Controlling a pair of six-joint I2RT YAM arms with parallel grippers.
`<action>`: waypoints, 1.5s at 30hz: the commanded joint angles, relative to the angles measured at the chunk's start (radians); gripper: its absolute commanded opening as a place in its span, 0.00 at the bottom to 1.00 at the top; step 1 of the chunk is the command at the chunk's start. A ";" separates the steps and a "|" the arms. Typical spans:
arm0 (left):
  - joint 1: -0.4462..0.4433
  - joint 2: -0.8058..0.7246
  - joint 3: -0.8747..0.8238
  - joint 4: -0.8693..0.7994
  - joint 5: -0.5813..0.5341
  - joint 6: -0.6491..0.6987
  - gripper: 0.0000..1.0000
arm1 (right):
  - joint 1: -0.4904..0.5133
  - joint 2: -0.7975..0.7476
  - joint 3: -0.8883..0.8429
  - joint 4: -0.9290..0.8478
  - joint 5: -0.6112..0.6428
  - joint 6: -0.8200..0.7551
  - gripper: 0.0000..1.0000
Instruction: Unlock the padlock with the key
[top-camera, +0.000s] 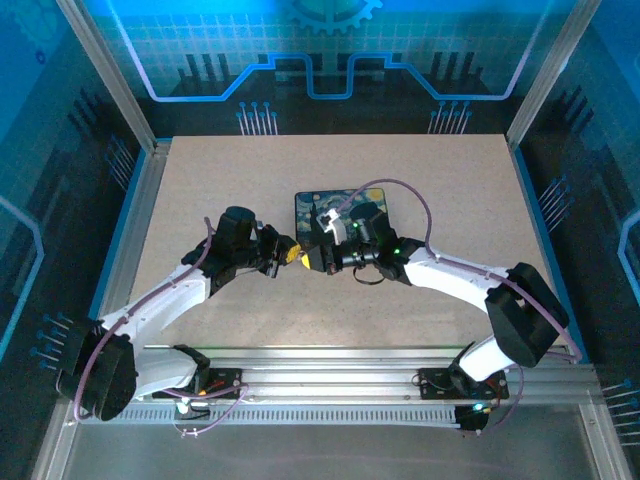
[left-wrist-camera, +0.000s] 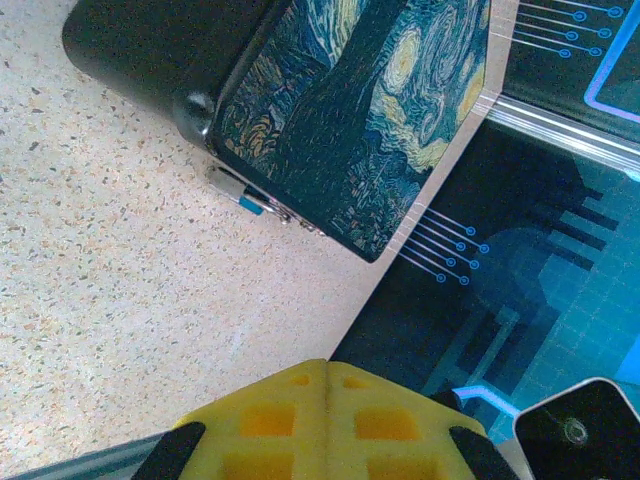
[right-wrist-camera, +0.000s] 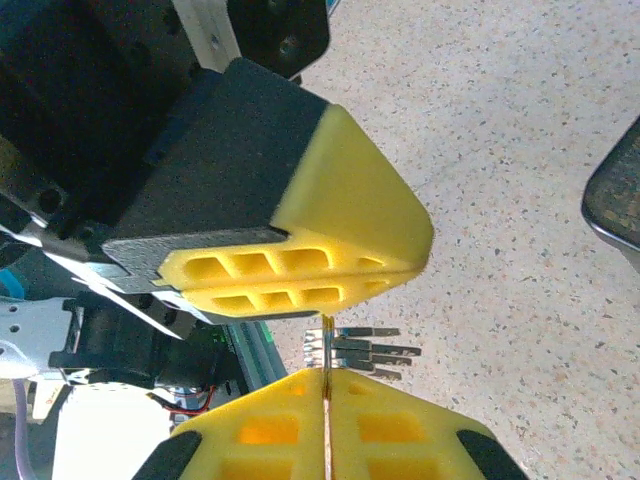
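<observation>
right gripper (right-wrist-camera: 325, 405): yellow pads squeezed tight on the key (right-wrist-camera: 362, 346), with one thin blade standing up out of the seam between them
key position: held up off the table (right-wrist-camera: 520, 180), the other blades fanning out sideways just above the right pads
left gripper (right-wrist-camera: 300, 283): pads pressed flat together, tip sitting right over the upright blade; can't tell if they actually touch
hard to see: can't make out how the blades join up
key looks: tiny, silvery, a few thin notched blades side by side
painted box (left-wrist-camera: 350, 120): swirly blue and yellow lid, on the table beyond the left gripper, cut off at the frame edge
silver-blue bit (left-wrist-camera: 240, 192): on the box's side, too blurry to name
</observation>
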 joint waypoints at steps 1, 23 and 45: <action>0.010 -0.022 -0.011 -0.008 0.010 0.008 0.00 | -0.016 -0.031 -0.013 0.006 0.005 -0.018 0.09; 0.012 -0.005 -0.006 -0.004 0.048 0.004 0.41 | 0.011 0.038 0.084 0.068 -0.053 -0.011 0.09; 0.026 -0.023 -0.043 0.031 0.050 -0.023 0.11 | 0.027 0.051 0.082 0.050 -0.030 -0.018 0.09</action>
